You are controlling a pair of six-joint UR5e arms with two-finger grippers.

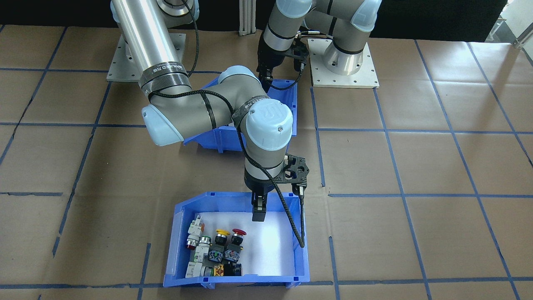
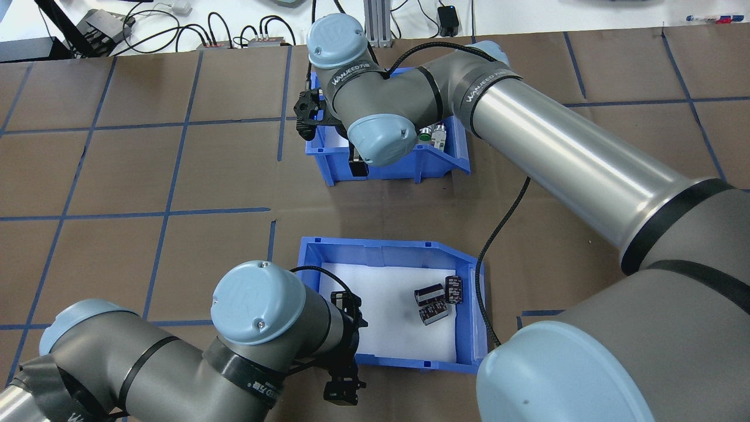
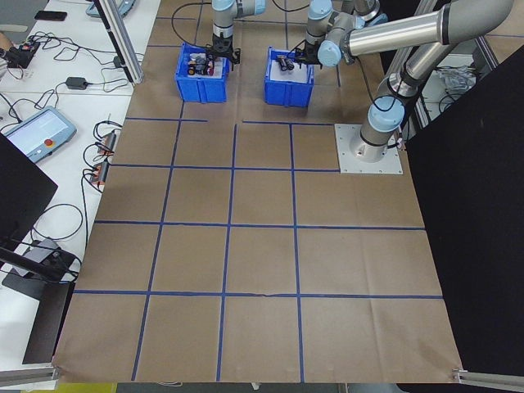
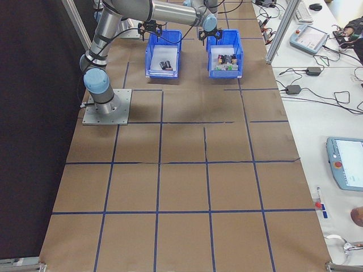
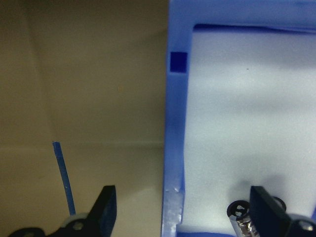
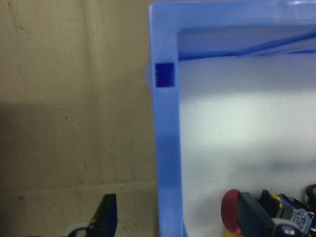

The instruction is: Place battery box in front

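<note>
The battery box (image 2: 387,249) is a blue bin with a white liner, and three dark cylinders (image 2: 436,299) lie at its right side. It stands on the robot's side of the table, behind the twin blue bin (image 1: 233,200) that holds push-button switches (image 1: 216,250). My left gripper (image 2: 347,346) is open and straddles the battery box's rim near its near-left corner. In the left wrist view the blue wall (image 5: 173,163) stands between the fingers. My right gripper (image 1: 258,214) is open astride the switch bin's wall (image 6: 165,148), with a red button (image 6: 229,212) just inside.
The brown table cover (image 2: 176,176) carries a blue tape grid. The two arm base plates (image 1: 345,62) sit at the robot's edge. Cables and small devices (image 2: 234,35) lie beyond the far edge. A teach pendant (image 4: 349,170) rests on the side bench.
</note>
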